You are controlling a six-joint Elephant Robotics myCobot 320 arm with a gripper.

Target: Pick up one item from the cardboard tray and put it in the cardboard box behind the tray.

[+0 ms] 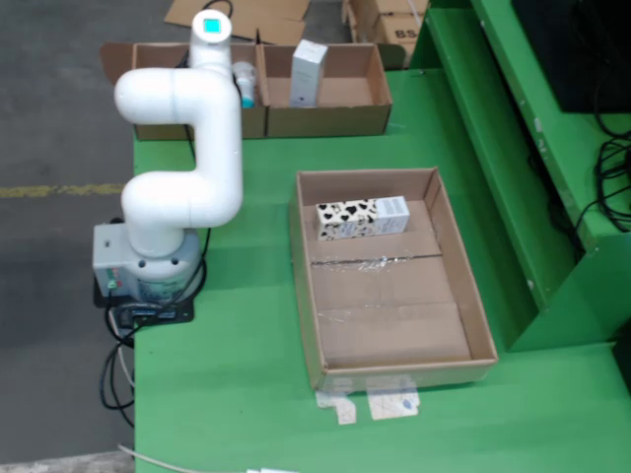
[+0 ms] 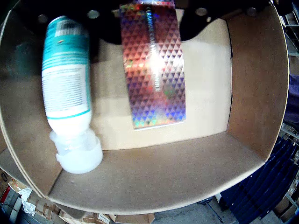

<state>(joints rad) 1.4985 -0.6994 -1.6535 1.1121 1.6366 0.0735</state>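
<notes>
In the wrist view, a holographic carton point(image 2: 154, 70) is seen nearest the lens, its long axis running from the gripper point(image 2: 149, 18) down toward the floor of the cardboard box point(image 2: 252, 107). Its upper end is hidden by the dark gripper body, whose grasp cannot be judged. Beside it, a teal-labelled bottle point(image 2: 67, 88) lies cap downward. In the fixed view, a spotted carton point(image 1: 361, 217) is left crosswise in the cardboard tray point(image 1: 394, 315).

A holographic triangle-patterned carton point(image 2: 153, 70), a teal-and-white bottle point(image 2: 67, 88), brown cardboard box point(image 2: 252, 93); tray's carton point(image 1: 361, 218) seemingly black-spotted white.
</notes>
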